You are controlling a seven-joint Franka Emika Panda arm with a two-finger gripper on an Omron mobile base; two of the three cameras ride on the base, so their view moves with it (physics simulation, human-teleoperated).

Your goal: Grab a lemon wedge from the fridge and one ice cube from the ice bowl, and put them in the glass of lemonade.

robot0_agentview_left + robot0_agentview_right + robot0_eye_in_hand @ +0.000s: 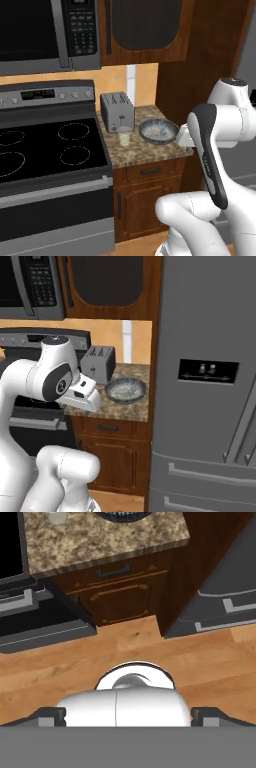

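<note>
The glass of lemonade [124, 136] stands on the granite counter [145, 152] in front of the toaster. Right of it sits the ice bowl [158, 131], blue-grey with a whitish speckled inside [125, 390]. The grey steel fridge [210, 381] fills the right side, both doors shut. The lemon wedge is out of view. My gripper [127, 716] hangs in front of the counter's edge and points down at the wooden floor. It is open, its fingertips [50, 716] far apart with nothing held. The glass [55, 516] and the bowl's rim [122, 515] show at the hand view's top edge.
A silver toaster [117, 111] stands at the back of the counter. A black stove [45, 150] lies to the left with a microwave [47, 32] above it. Brown cabinet doors and a drawer [117, 587] sit under the counter. The fridge's lower drawers [225, 597] reach the floor.
</note>
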